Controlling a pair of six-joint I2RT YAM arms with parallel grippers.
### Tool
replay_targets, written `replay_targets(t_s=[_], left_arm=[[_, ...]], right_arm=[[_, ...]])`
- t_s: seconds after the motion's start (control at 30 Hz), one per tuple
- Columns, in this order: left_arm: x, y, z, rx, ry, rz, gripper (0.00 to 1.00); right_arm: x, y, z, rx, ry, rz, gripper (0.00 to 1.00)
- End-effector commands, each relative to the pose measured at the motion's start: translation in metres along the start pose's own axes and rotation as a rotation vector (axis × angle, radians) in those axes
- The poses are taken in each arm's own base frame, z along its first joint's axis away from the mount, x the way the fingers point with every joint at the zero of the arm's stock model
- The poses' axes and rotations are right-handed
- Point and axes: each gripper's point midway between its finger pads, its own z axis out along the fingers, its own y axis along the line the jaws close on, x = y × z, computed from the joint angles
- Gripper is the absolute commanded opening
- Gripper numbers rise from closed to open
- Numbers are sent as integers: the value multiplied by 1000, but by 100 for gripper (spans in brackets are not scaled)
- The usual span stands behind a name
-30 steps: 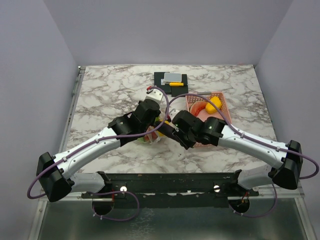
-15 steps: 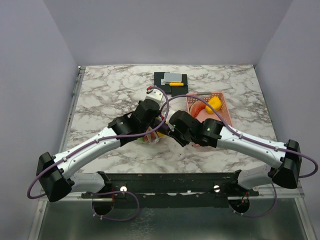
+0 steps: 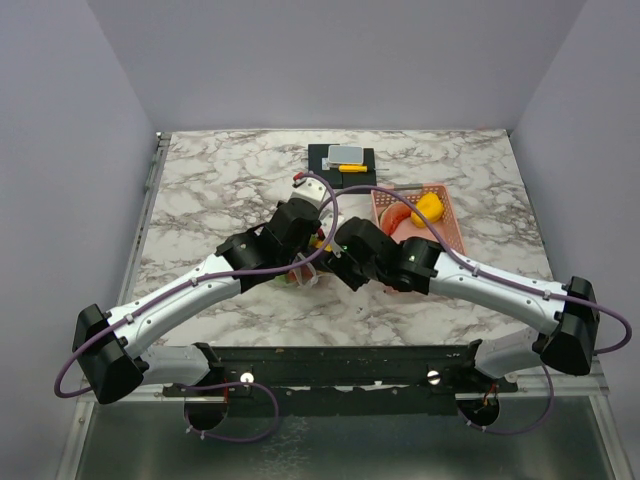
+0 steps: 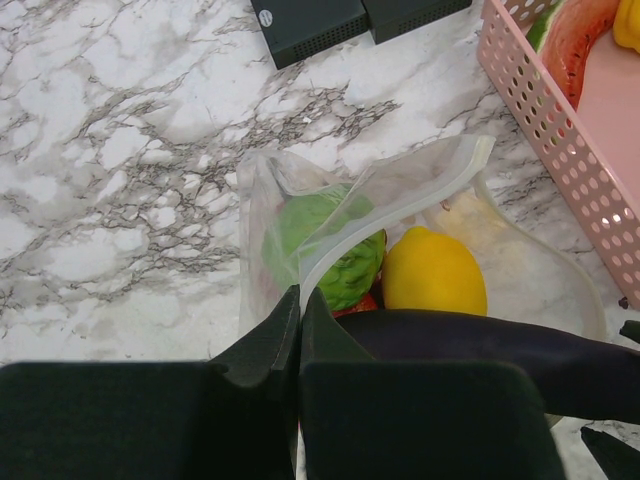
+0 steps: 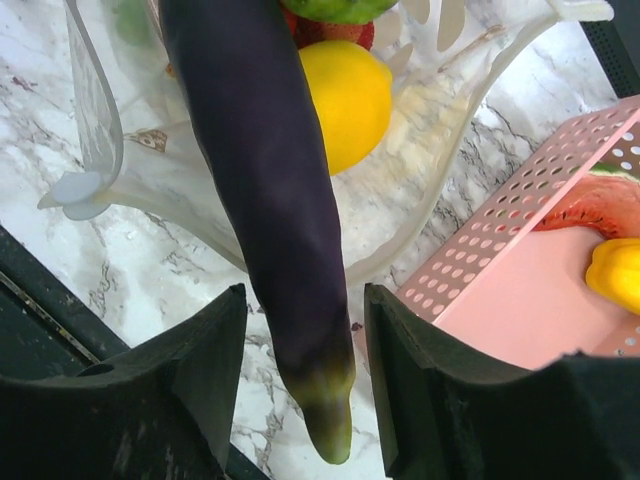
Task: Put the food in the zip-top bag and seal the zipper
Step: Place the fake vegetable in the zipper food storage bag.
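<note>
The clear zip-top bag (image 4: 440,190) lies on the marble table with its mouth open. In it are a green vegetable (image 4: 330,250), a yellow lemon (image 4: 435,272) and something red (image 4: 360,303). My left gripper (image 4: 300,295) is shut on the bag's rim and holds the mouth up. A long purple eggplant (image 5: 270,180) reaches into the bag (image 5: 180,185) past the lemon (image 5: 345,100). Its greenish stem end lies between the fingers of my right gripper (image 5: 305,310), which is open with a gap on each side. In the top view both grippers, left (image 3: 310,250) and right (image 3: 335,262), meet at the bag.
The pink perforated basket (image 5: 500,290) stands just right of the bag, holding a yellow pepper (image 5: 615,275) and a watermelon slice (image 5: 600,210); it also shows in the top view (image 3: 445,225). A yellow-and-grey item on a black base (image 3: 345,157) sits at the back.
My right gripper has moved left and a little away from me, closer to the bag and the left gripper. The left arm has stayed put.
</note>
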Motion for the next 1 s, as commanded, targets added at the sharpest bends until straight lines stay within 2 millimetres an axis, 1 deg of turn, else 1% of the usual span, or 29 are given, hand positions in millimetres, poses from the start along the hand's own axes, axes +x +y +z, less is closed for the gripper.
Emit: replay_targets(t_s=[0.0,0.13,0.3,0.37,0.43,0.53,0.63,0.77,0.97], left_arm=[[-1,-1,-2,17,-2,-2,0],[-2,-1,-3,18,-7,-5,0],[0,-1,-1,17,0,-2,0],[0,-2,-1,19,1,-2,0],[0,-1,-1,17,1,0,0],[0,-1,-1,13,0,-1,0],[1,-1,-1,13,2,-3,0],[2,-3,0,20,8,-2,0],[2,-2,0,15,5,-4,0]], right_arm=[[-10,-3,-2,30,-56,20,57],[-17,-9,-15,44,-126,64,60],[-28,-18,-41,61,-227,179,64],[-31,-22,-52,68,-264,229,68],[-31,-25,-60,76,-285,269,68],[-28,-28,-69,80,-295,320,70],[-20,-31,-72,101,-281,366,72],[-7,-38,-74,154,-260,450,74],[14,-38,-71,197,-223,625,81]])
